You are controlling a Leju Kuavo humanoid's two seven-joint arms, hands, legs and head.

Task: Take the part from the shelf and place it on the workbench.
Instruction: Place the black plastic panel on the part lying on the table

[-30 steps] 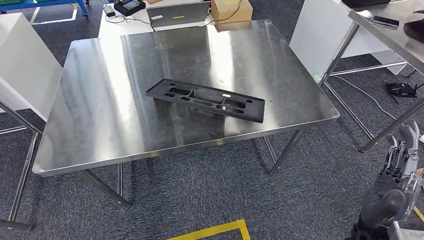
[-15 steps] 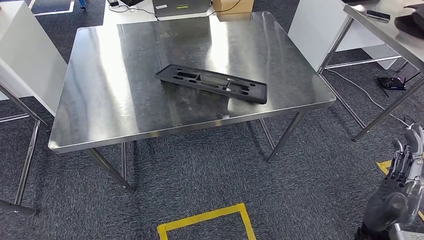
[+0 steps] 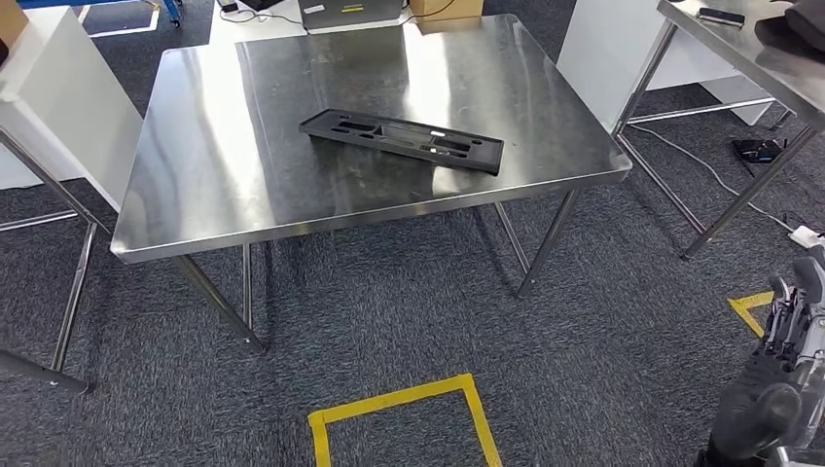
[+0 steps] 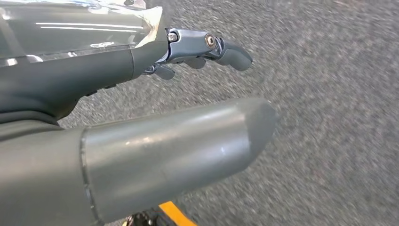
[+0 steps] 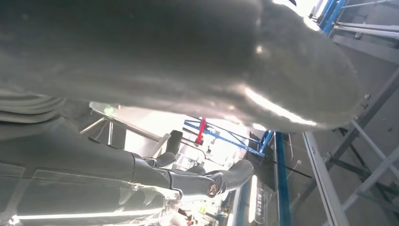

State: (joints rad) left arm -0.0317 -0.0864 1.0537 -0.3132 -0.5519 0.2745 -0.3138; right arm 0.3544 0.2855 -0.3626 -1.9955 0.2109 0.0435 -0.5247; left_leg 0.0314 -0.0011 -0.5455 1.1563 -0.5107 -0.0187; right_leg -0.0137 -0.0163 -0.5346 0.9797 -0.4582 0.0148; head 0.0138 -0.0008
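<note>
The part point(image 3: 401, 139), a long flat black plastic piece with cut-outs, lies on the steel workbench point(image 3: 243, 185) a little right of its middle, with no hand touching it. My right hand point(image 3: 790, 331) hangs low at the lower right over the carpet, well away from the bench, fingers apart and empty. In the right wrist view that hand's point(image 5: 141, 47) fingers point(image 5: 207, 181) are stretched out with nothing in them. The left wrist view has my left hand point(image 4: 84, 80) over grey carpet, its fingers point(image 4: 207, 47) extended and its thumb point(image 4: 179, 150) apart from them, holding nothing.
A second steel table point(image 3: 749, 49) stands at the right, with a phone point(image 3: 720, 17) on it. A white panel point(image 3: 58, 107) stands left of the workbench. Yellow floor tape point(image 3: 399, 409) marks the carpet in front. A laptop point(image 3: 350, 12) sits beyond the far edge.
The whole picture has shifted: the camera has drawn back from the workbench, so more carpet and yellow tape show. The part lies where it was on the bench. My right hand sits lower in the picture.
</note>
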